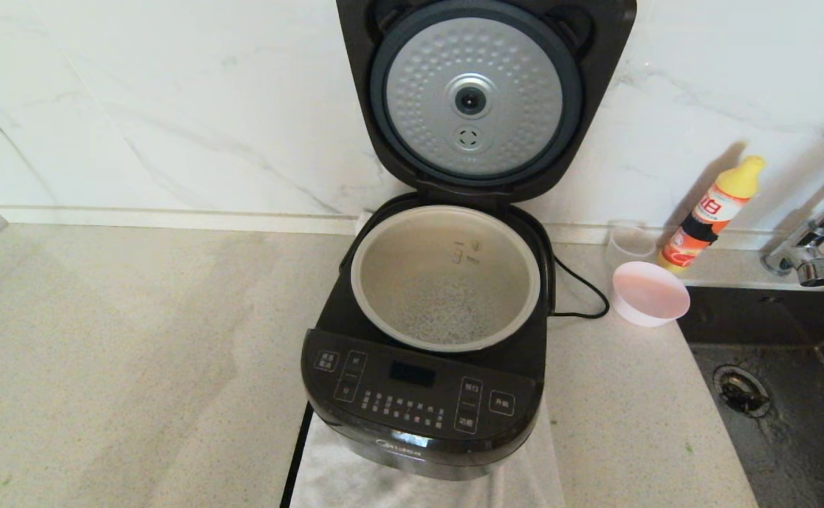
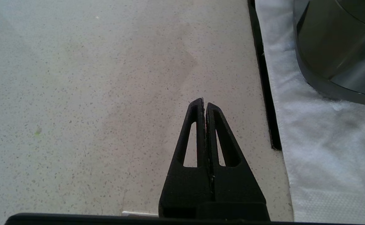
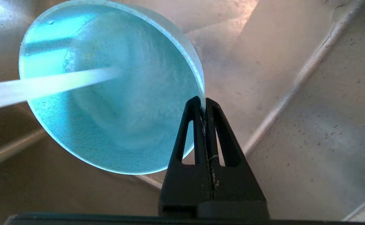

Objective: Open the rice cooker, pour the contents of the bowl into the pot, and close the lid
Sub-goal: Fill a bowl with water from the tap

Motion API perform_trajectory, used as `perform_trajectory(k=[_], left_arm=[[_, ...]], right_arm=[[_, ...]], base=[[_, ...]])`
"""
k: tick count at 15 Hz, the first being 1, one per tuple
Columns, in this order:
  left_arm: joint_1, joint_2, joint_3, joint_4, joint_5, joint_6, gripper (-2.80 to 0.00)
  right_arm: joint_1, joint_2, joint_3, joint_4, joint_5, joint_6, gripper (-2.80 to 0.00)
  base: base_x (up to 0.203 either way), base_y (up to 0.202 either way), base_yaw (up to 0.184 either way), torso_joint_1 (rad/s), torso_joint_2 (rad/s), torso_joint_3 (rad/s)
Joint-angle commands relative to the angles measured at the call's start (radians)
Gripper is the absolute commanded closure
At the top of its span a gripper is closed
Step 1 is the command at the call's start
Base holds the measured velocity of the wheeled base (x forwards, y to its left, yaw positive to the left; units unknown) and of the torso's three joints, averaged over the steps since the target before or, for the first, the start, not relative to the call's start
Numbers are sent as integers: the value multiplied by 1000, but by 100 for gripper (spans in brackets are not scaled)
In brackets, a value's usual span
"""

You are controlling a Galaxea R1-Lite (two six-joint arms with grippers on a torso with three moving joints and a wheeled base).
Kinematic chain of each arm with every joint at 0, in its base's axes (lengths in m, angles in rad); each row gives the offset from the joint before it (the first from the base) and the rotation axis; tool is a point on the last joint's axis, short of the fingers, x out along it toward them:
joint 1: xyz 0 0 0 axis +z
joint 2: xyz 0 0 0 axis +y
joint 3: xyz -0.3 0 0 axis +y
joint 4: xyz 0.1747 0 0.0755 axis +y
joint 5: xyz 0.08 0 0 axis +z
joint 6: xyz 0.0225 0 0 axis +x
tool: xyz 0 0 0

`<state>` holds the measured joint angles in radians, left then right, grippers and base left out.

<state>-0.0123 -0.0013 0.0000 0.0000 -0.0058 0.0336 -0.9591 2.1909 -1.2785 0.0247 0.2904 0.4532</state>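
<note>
Rice cooker point(image 1: 422, 339) open at frame centre, blue bowl point(image 3: 107, 90) pinched by the rim.

The lid point(image 1: 479, 99) stands upright over the pot point(image 1: 446, 279), rice lying at its bottom. My right gripper point(image 3: 205, 101) has its fingers clamped tight on the bowl's rim above the sink point(image 1: 786, 423), lower right. I'd let it fill with water, pour that into the pot, then close the lid. My left gripper point(image 2: 205, 104) idles shut over the table point(image 2: 92, 93).
</note>
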Motion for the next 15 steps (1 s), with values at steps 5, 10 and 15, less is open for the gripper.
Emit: perform_trajectory(k=[5,10,15], left_arm=[[0,1,2,0,0,0,0],[0,1,2,0,0,0,0],[0,1,2,-1,0,0,0]], right_arm=[[2,-22,23,25,2,1,0],[67,-166,178,68,2,-114,0],[172,-327,293,140,7,-193,0]], base=[[0,0,0,0,0,0],[0,0,0,0,0,0],[0,0,0,0,0,0]])
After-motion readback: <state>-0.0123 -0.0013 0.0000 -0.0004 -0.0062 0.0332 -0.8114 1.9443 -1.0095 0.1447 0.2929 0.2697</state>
